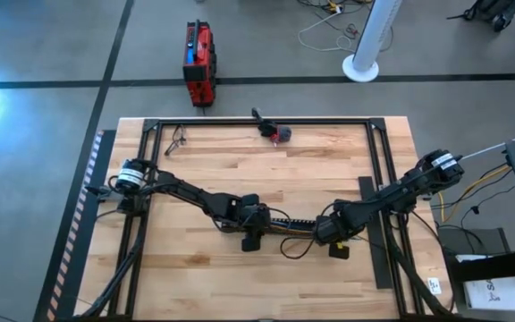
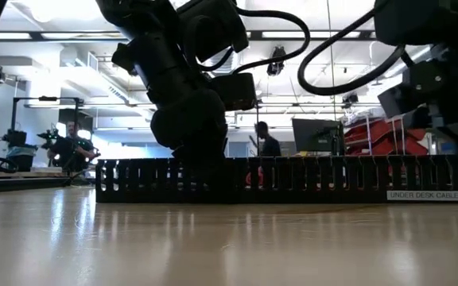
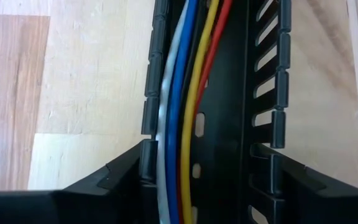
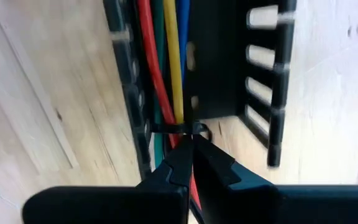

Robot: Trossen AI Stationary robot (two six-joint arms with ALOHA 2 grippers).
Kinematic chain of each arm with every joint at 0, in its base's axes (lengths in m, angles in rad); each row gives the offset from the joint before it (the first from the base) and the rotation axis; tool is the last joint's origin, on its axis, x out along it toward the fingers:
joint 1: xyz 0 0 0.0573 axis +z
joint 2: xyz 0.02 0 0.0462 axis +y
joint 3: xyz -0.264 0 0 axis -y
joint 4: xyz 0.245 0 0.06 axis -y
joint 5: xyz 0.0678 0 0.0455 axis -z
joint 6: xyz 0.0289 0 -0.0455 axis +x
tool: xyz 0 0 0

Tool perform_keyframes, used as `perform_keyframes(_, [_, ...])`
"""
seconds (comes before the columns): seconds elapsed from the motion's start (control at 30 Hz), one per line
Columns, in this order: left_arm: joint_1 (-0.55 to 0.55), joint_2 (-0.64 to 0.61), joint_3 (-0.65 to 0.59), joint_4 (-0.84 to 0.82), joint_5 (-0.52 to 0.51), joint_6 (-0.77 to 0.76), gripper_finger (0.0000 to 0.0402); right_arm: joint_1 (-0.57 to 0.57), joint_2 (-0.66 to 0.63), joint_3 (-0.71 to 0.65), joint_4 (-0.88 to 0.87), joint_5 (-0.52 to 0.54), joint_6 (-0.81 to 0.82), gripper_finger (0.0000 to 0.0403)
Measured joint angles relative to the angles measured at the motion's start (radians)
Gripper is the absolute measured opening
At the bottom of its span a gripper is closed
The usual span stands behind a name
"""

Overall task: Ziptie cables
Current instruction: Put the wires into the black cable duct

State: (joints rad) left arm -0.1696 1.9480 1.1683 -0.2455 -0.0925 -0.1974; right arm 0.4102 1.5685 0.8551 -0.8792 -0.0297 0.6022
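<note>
Cables [image 3: 185,124] cut off at both wrist views' edges

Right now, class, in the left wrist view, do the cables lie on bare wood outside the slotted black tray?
No: the cables run lengthwise inside the black slotted tray, between its two toothed walls.

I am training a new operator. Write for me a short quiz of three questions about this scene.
1. True or false: the cables lie inside a black slotted tray.
2. The right gripper is: A) wide open B) shut on a thin black tie C) out of view.
3. Fill in: both grippers are over the table's ____ in the high view.

Key: 1 true; 2 B; 3 middle.
</note>
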Motion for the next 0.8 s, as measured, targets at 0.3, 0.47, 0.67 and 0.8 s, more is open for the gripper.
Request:
perform_keyframes(0.3, [0.000, -0.001, -0.001, 0.002, 0.000, 0.008, 0.0234, 0.004, -0.002, 0.001, 0.086, 0.027, -0.016, 0.0000])
perform_keyframes(0.47, [0.000, -0.001, -0.001, 0.005, 0.000, 0.008, 0.0233, 0.004, -0.002, 0.002, 0.101, 0.040, -0.023, 0.0000])
perform_keyframes(0.67, [0.001, -0.001, -0.002, 0.012, 0.001, 0.019, 0.0228, -0.001, -0.003, 0.003, 0.209, 0.063, -0.072, 0.0000])
perform_keyframes(0.8, [0.001, -0.001, -0.002, 0.015, 0.001, 0.019, 0.0235, -0.008, -0.003, 0.004, 0.249, 0.062, -0.094, 0.0000])
